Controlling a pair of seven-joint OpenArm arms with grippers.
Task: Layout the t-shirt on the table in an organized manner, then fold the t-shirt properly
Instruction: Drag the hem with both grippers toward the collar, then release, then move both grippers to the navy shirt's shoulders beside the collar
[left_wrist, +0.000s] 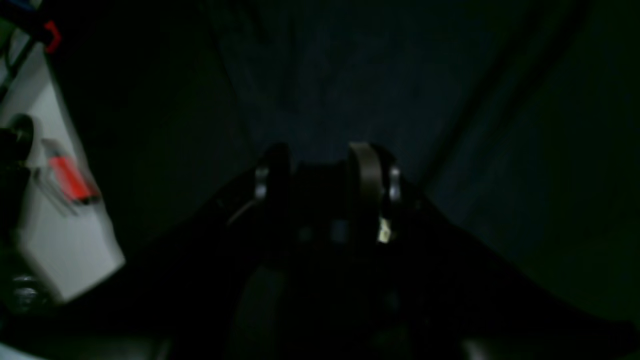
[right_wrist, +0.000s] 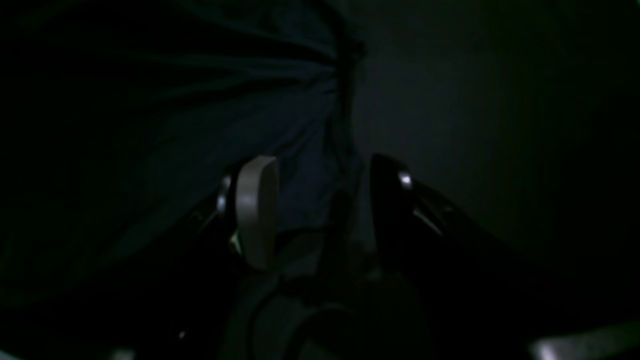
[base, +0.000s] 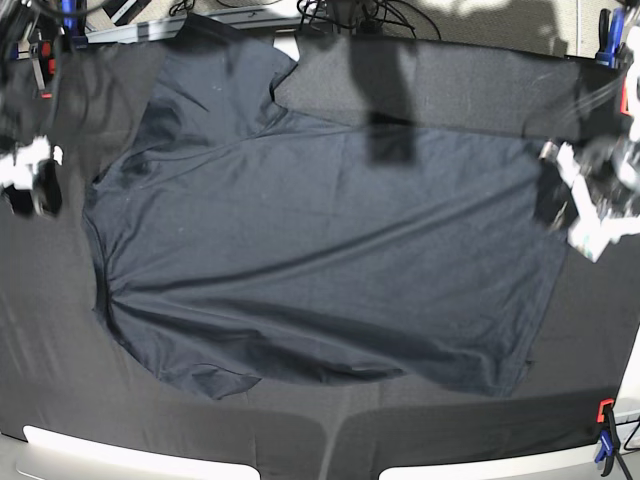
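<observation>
T-shirt (base: 330, 250): lying spread across middle of table (base: 470, 85), collar end toward base view's left, hem toward its right; one sleeve (base: 225, 60) reaching up to far edge, other sleeve (base: 215, 380) crumpled near front edge. Diagonal wrinkles running thru lower body.
Left gripper (base: 553, 200): hovering over hem edge, base view's right; blurred there. Wrist cam (left_wrist: 325, 165) very dark, fingers showing a narrow gap w/ dark cloth around them; it's not pinching hem.
Right gripper (base: 35, 185): hovering just off collar side, base view's left, smeared by blur. Wrist cam (right_wrist: 315, 210) showing jaws standing wide, bunched shirt fabric lying btwn them; grip unclear.
Hidden/cut off: both wrist views nearly black, shirt vs tablecloth hard to separate. Red-orange clamp (base: 604, 408) at near corner partly cropped.
</observation>
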